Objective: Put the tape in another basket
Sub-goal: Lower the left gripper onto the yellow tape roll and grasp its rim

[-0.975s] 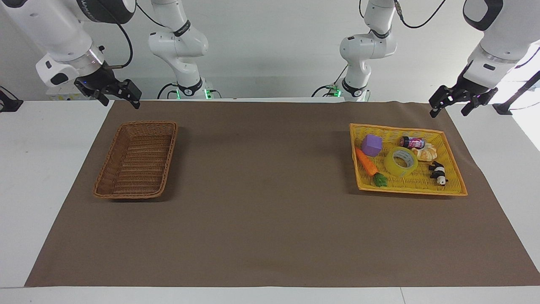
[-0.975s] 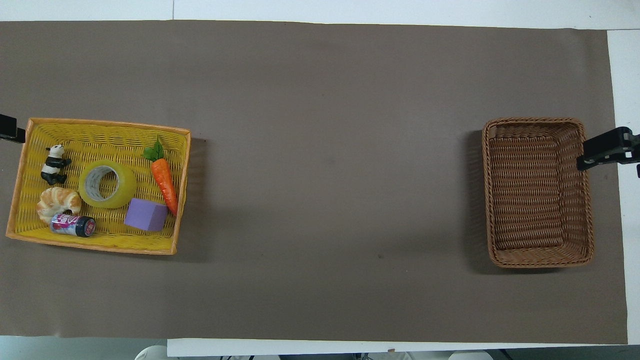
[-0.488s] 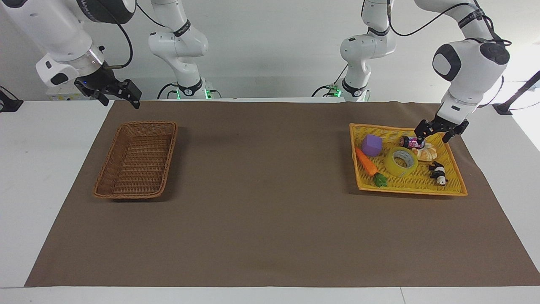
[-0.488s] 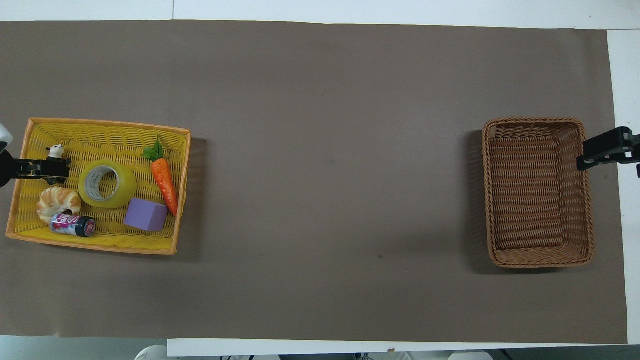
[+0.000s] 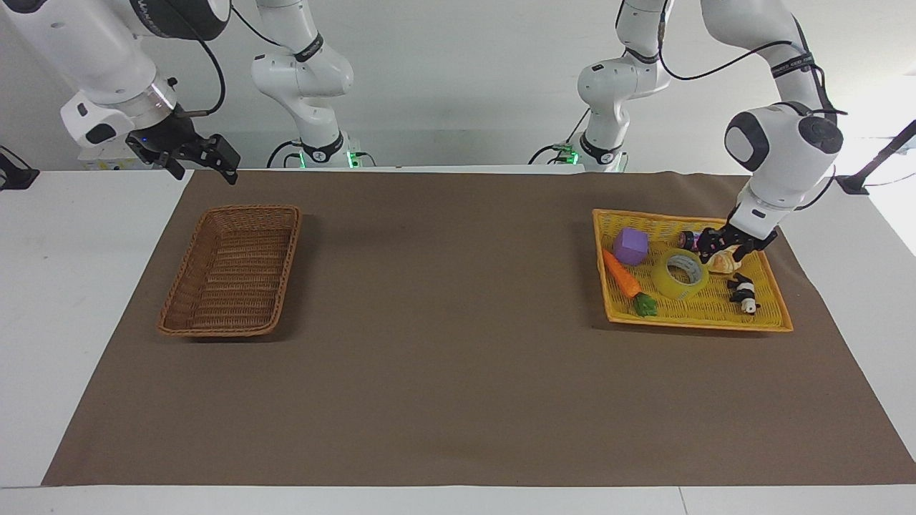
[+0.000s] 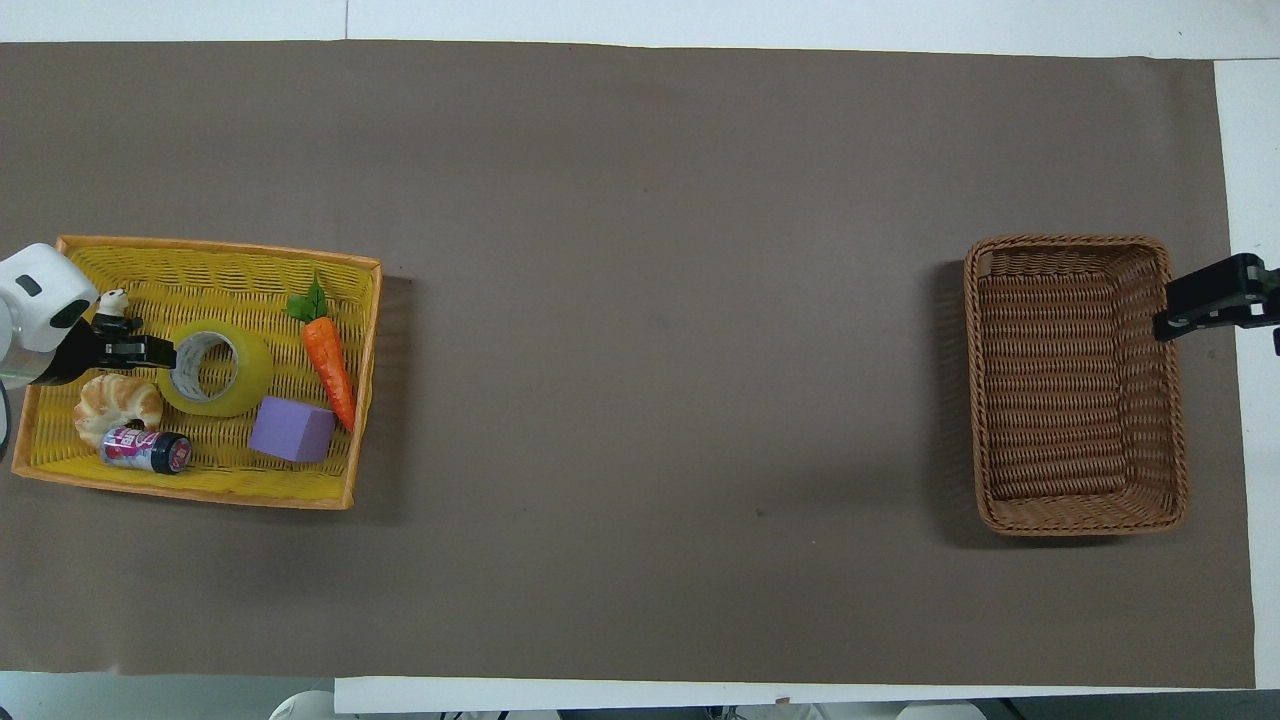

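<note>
Tape point(image 5: 680, 274): lying flat in the yellow tray point(image 5: 776, 315) at the left arm's end of the surface.
Neighbours: croissant point(image 5: 724, 262), can point(image 5: 691, 239), purple block point(image 5: 630, 246), carrot point(image 5: 621, 275), panda point(image 5: 744, 293).
Left end effector point(image 5: 721, 249): fingers apart, over the gap between croissant and panda, beside the tape.
Right end effector point(image 5: 202, 159): waiting over the surface's edge near the basket point(image 5: 232, 270); fingers unclear.

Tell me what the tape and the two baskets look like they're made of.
Tape: glossy translucent yellow plastic film wound on a pale grey core, likely cardboard. Brown basket: matte woven wicker or rattan, with ribbed strands and a braided rim showing. Yellow basket: openwork weave with an orange rim; its bright even colour suggests plastic or dyed fibre, but I can't tell which.
</note>
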`<state>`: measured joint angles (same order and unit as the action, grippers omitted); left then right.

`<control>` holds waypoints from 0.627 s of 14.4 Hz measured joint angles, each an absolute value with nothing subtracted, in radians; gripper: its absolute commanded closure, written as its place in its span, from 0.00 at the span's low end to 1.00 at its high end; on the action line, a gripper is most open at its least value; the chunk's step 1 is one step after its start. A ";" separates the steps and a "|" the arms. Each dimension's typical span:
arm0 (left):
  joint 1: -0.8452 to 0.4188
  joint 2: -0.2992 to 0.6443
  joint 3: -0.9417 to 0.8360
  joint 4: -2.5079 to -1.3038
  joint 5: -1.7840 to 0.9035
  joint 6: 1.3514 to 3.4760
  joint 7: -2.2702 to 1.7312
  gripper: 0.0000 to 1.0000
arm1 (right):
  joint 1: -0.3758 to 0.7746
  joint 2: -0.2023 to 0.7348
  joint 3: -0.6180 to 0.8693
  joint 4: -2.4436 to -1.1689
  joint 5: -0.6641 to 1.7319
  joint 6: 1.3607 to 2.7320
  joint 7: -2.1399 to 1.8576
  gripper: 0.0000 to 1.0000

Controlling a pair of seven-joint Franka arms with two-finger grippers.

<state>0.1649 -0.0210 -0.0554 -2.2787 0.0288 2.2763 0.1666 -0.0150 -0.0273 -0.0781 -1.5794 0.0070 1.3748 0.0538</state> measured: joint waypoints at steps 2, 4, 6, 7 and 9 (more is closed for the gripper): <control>0.165 -0.008 -0.056 -2.299 0.029 2.315 0.165 0.33 | -0.015 -0.027 -0.078 -1.579 0.007 1.375 0.054 0.00; 0.165 -0.003 -0.056 -2.315 0.029 2.329 0.165 0.33 | -0.015 -0.027 -0.078 -1.579 0.007 1.375 0.054 0.00; 0.164 -0.003 -0.057 -2.320 0.029 2.334 0.165 0.40 | -0.015 -0.027 -0.078 -1.579 0.007 1.375 0.054 0.00; 0.164 -0.003 -0.057 -2.323 0.029 2.336 0.165 0.41 | -0.015 -0.027 -0.078 -1.579 0.007 1.375 0.054 0.00; 0.162 -0.003 -0.060 -2.338 0.029 2.336 0.165 0.41 | -0.015 -0.027 -0.078 -1.579 0.007 1.375 0.054 0.00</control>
